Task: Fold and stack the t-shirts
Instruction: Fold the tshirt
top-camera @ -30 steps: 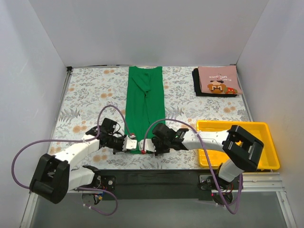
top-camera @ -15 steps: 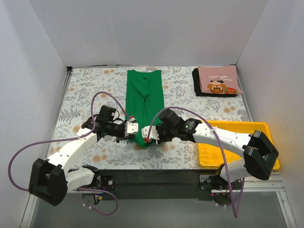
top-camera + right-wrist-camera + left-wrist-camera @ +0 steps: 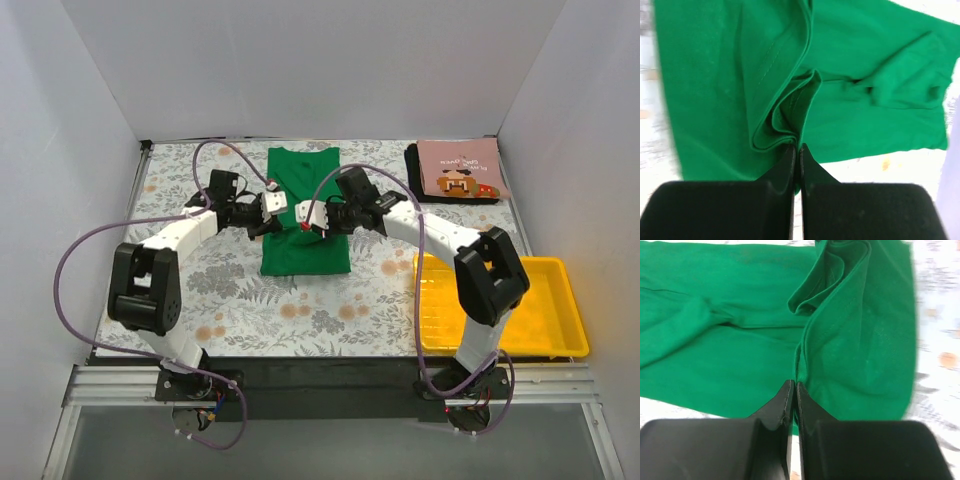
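Top external view has us mid-fold on the green t-shirt (image 3: 305, 250), which lies against the far edge of the bench (image 3: 200, 290), about midway along it. Our left gripper (image 3: 272, 212) and right gripper (image 3: 312, 218) each have jaws pressed together on a pinch of green cloth above the shirt's middle, and both wrist views show it bunched at the tips. We judge this to be the fold that brings bottom over top. Next we need to lay that edge square near the collar, then let go. The pink t-shirt (image 3: 458, 170) sits on the black t-shirt (image 3: 413, 180) in the far right corner.
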Available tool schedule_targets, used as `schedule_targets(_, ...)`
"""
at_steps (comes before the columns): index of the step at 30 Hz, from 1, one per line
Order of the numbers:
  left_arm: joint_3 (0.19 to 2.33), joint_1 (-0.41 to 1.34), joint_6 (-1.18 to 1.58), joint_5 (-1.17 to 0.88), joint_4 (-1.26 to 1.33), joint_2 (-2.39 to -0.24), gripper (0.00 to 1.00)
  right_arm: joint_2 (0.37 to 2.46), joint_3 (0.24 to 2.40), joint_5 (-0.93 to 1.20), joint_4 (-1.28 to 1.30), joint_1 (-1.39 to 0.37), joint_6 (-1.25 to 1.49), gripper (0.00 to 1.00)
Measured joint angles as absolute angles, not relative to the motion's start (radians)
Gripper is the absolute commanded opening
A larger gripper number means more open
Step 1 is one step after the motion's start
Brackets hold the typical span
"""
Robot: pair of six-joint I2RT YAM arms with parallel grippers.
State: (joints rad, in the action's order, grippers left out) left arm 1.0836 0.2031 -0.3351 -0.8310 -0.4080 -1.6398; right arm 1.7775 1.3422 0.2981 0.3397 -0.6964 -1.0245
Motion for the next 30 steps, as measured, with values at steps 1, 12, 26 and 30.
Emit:
schedule_targets(1,1.112,0.198,-0.336,-0.831,-0.393,-1.676,0.00,1.804,1.370,0.302,0.338,-0.686,-1.034,0.01)
schedule_targets(12,1.348,0.143,-0.334,-0.822,-0.303,-1.954,0.00,2.130,1.697,0.348,0.335,-0.581,-1.129,0.01)
schedule_targets(26,1.391,0.134,-0.324,-0.761,-0.255,-2.067,0.18,2.256,1.773,0.308,0.320,-0.569,-1.147,0.42)
schedule_targets(30,1.429,0.126,-0.243,-0.738,-0.233,-2.078,0.31,2.257,1.807,0.278,0.303,-0.567,-1.143,0.55)
